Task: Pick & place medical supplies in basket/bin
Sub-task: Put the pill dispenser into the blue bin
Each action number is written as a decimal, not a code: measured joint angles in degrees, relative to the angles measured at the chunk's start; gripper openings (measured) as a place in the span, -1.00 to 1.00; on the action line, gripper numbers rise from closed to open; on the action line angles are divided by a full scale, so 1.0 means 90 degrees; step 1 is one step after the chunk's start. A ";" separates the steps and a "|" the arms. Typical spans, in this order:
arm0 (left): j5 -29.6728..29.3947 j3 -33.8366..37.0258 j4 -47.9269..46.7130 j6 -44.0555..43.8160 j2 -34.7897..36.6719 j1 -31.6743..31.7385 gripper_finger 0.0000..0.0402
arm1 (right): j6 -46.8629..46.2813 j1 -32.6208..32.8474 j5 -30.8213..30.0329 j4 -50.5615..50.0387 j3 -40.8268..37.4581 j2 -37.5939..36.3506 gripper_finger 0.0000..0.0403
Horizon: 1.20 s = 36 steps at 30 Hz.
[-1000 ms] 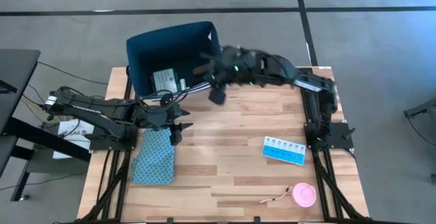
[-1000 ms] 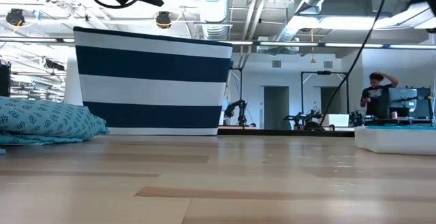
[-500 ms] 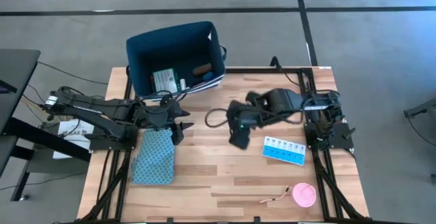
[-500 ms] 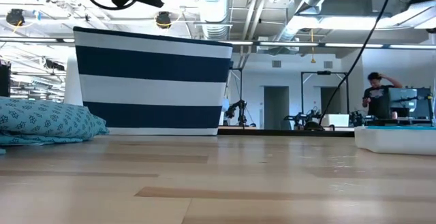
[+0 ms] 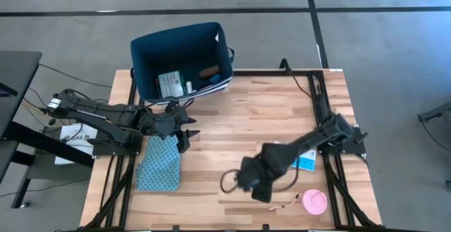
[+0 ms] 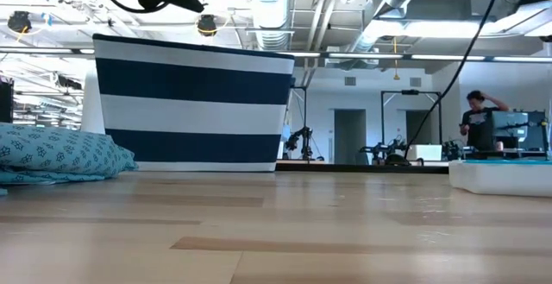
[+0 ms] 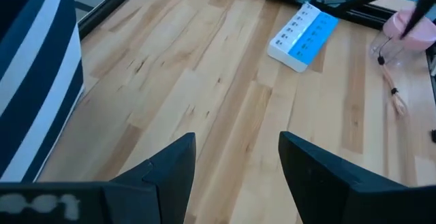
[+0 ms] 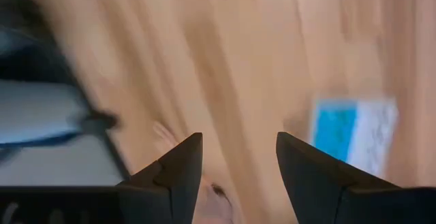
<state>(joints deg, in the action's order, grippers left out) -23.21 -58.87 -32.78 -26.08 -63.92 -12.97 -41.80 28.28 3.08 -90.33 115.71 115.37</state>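
The dark navy bin (image 5: pixel 180 49) stands at the table's far left; it shows as a striped wall in the low view (image 6: pixel 194 107). Inside it lie a green-white box (image 5: pixel 169 84), a white tube (image 5: pixel 189 86), a brown block (image 5: pixel 208 71) and a blue block (image 5: pixel 215 79). The light blue pill organiser (image 5: pixel 307 163) (image 7: pixel 303 37) lies at the right, partly under my right arm. The pink disc (image 5: pixel 314 202) rests near the near edge. My right gripper (image 5: pixel 258 190) (image 8: pixel 238 176) hovers open, left of the disc. My left gripper (image 5: pixel 189 131) (image 7: pixel 237 176) is open beside the bin.
A blue patterned cloth pouch (image 5: pixel 158 163) lies flat by the table's left edge, below my left gripper. A thin cord (image 5: pixel 282 206) trails from the pink disc toward my right gripper. Bare wood spans the table's middle (image 5: pixel 239 130). A person stands far off in the room (image 6: pixel 476 120).
My right gripper has swept from the bin's near right corner across the table's middle toward the near edge, ending left of the pink disc; the arm now covers part of the pill organiser. My left arm has kept still.
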 joint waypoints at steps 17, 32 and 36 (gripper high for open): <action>-0.0009 0.0003 -0.0043 -0.0134 -0.0294 -0.0015 -0.01 | -0.1015 0.1088 0.1113 0.1005 -0.1552 0.1083 -0.13; -0.0012 0.0005 0.0033 -0.0132 -0.0304 -0.0015 -0.01 | -0.1425 0.1693 0.1609 0.1772 -0.1751 0.1581 -0.15; -0.0012 0.0005 0.0028 -0.0132 -0.0304 -0.0015 -0.01 | -0.1479 0.1689 0.1451 0.1757 -0.1987 0.1579 -0.15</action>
<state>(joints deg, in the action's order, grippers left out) -23.31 -58.83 -32.53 -27.27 -66.65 -13.10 -55.11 43.48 16.14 -74.52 97.83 129.58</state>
